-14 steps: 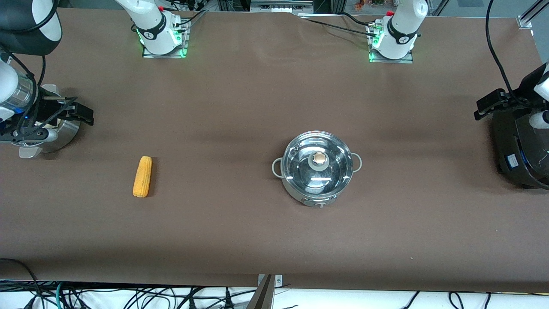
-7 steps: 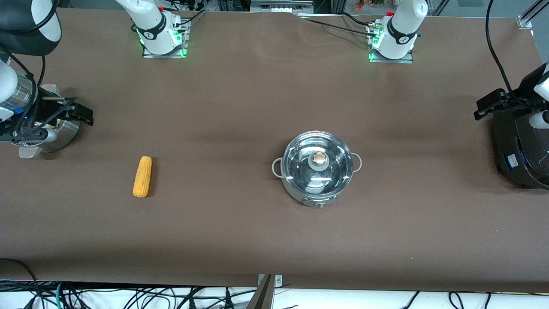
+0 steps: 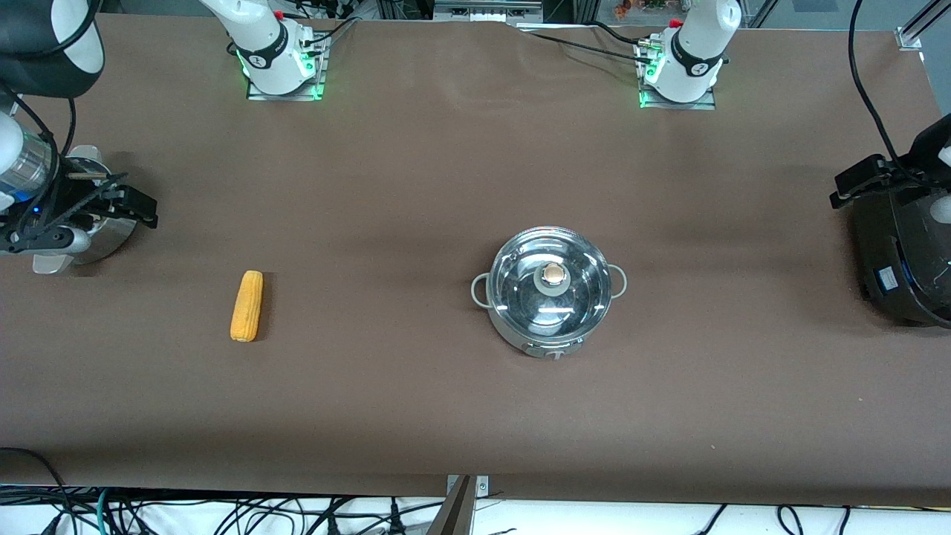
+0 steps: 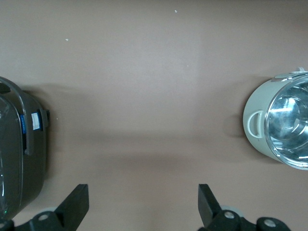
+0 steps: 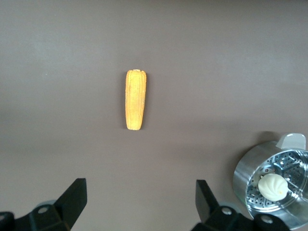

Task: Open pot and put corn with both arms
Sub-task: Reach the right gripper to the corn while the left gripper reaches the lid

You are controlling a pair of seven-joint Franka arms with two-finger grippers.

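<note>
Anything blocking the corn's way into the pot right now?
Yes: the lid sits on the pot, closing it. The table between the corn and the pot shows nothing else in the way.

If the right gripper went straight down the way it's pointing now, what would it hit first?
Probably the corn. The right gripper points down with its fingers open; the corn lies about on that line, the steel steamer off it, though depth is uncertain.
</note>
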